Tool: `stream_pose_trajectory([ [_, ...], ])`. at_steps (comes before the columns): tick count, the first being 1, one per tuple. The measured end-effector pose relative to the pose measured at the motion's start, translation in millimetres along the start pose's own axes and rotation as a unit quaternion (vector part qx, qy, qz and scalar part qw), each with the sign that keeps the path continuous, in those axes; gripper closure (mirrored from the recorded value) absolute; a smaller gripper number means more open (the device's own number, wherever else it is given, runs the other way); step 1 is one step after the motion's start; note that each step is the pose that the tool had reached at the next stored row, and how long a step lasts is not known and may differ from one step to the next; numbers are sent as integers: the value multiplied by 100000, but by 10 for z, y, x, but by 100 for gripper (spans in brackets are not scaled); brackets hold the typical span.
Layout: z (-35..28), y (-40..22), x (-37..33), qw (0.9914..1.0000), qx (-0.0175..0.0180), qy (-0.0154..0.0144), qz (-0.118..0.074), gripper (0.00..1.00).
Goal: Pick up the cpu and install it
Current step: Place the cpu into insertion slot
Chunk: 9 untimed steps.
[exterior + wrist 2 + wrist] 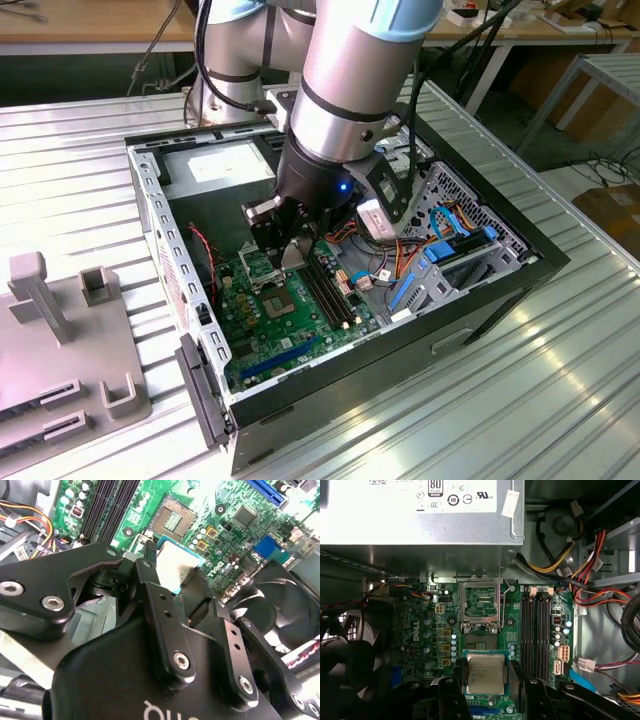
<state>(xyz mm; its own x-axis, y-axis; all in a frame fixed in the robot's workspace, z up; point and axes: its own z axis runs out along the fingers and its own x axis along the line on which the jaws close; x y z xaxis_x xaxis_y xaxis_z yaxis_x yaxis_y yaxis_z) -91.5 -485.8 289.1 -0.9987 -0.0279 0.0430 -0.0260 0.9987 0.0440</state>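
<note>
Roughly above the socket (pixel 481 631), the cpu (pixel 485 674) hangs in my gripper (pixel 286 243). The jaws are clamped on it. In the first wrist view, a black finger (pixel 451 695) presses each of two opposite edges, and the metal face is turned up towards the camera. I judge the chip to be clear of the motherboard (pixel 435 630), though I cannot tell by how much.

The socket is ready, with its hinged frame (pixel 480 601) tipped up on the power-supply side and its dark centre exposed. The memory slots (pixel 536 630) run along one flank of the socket and the fan (pixel 345 650) sits well off the other. I read the approach lane as free.

To do this step well, I would hold the chip flat and square to the socket, because any tilt puts one corner onto the contacts first. Its edges look roughly parallel to the socket's sides in the first wrist view, which is encouraging. I cannot make out the corner mark or notches, so I would not trust the orientation on looks alone. The grip is only on thin edges, so slow, smooth travel matters. The approach should be a straight descent over the dark centre, never a slide across it, with the fingers well off the raised frame.
</note>
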Motion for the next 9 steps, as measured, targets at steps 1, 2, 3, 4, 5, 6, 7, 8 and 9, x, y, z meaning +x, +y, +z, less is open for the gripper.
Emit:
stream_pose_trajectory([
  [1, 23, -1, -1, 100000, -4, 41, 4, 55],
  [2, 41, -2, -2, 100000, -7, 69, 3, 55],
  [3, 65, -3, -3, 100000, -5, 107, 4, 55],
  [4, 82, -4, -3, 100000, -4, 146, 6, 55],
  [5, 114, -5, -5, 100000, -8, 254, 9, 55],
  [6, 140, -7, -7, 99998, -17, 631, 16, 55],
  [7, 158, -7, -7, 99993, -37, 1187, 50, 55],
  [8, 186, -8, -7, 99990, -44, 1418, 62, 55],
  [9, 207, -9, -11, 99990, -39, 1419, 66, 55],
])
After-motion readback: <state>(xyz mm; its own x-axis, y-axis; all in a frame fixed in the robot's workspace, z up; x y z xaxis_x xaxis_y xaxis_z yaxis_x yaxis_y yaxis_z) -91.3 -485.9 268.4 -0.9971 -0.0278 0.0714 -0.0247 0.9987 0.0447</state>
